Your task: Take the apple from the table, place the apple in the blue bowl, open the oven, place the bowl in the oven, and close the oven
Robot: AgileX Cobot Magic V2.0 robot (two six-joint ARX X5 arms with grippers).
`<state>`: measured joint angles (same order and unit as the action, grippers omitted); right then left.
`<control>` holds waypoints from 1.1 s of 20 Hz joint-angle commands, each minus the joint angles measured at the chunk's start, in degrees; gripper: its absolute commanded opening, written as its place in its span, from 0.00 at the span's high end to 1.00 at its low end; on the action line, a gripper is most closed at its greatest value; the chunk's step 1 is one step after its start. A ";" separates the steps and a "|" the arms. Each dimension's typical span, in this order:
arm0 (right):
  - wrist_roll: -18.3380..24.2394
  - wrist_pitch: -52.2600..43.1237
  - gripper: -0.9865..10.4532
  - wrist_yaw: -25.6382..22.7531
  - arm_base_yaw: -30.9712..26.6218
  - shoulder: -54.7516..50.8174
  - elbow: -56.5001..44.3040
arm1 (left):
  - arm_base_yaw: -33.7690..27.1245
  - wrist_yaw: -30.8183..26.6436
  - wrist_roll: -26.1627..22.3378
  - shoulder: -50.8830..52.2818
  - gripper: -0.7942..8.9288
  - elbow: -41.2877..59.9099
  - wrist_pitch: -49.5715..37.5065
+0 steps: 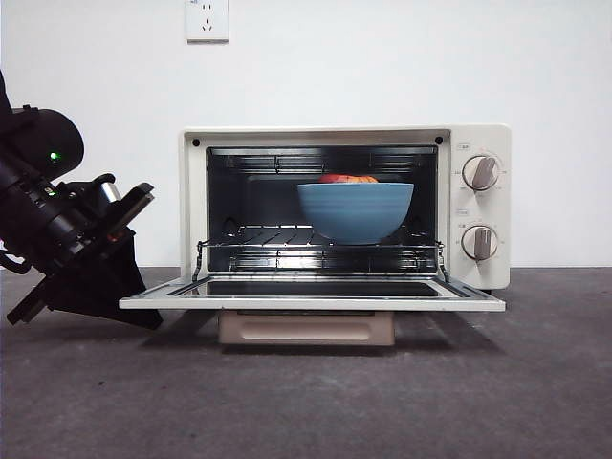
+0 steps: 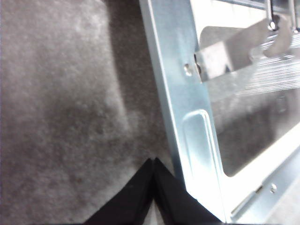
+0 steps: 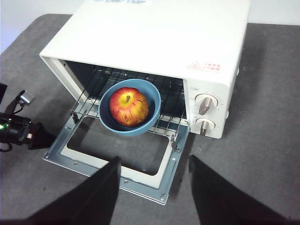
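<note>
Already the apple (image 3: 129, 107) sits in the bowl (image 1: 355, 211) on the oven (image 3: 154, 42) rack, leaving only the door (image 1: 311, 293) to close, the left end effector (image 2: 153, 164) pinched empty at its edge, the right (image 3: 153, 161) partly open above.

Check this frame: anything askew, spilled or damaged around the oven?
Nothing spilled or broken. One oddity: the blue bowl with the apple sits at the rack's front edge, overhanging it in the right wrist view, toward the open door. The left gripper, jaws shut, is at the door's left edge.
</note>
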<state>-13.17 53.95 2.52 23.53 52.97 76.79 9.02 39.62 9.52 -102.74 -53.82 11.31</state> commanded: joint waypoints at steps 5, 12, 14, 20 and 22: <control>1.42 0.31 0.71 -1.25 0.33 0.42 1.11 | -0.39 11.13 2.95 -1.11 0.91 -0.33 -3.91; 1.20 0.96 0.71 -1.09 0.33 0.02 1.11 | -2.25 14.62 15.85 -1.11 0.91 -0.37 -18.40; 1.18 1.16 0.71 -1.09 0.33 0.00 1.11 | -2.25 14.60 19.37 -1.11 0.91 -0.44 -23.50; 1.20 2.99 0.71 -1.01 0.33 -0.02 1.11 | -2.27 10.12 27.50 -1.11 0.91 -1.44 -36.35; 1.40 3.74 0.71 -0.85 0.35 0.00 1.11 | -2.25 9.38 27.50 -1.11 0.91 -2.45 -36.41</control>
<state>-12.23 58.04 1.54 23.57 52.73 76.79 6.68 49.19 36.49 -103.11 -55.24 -24.40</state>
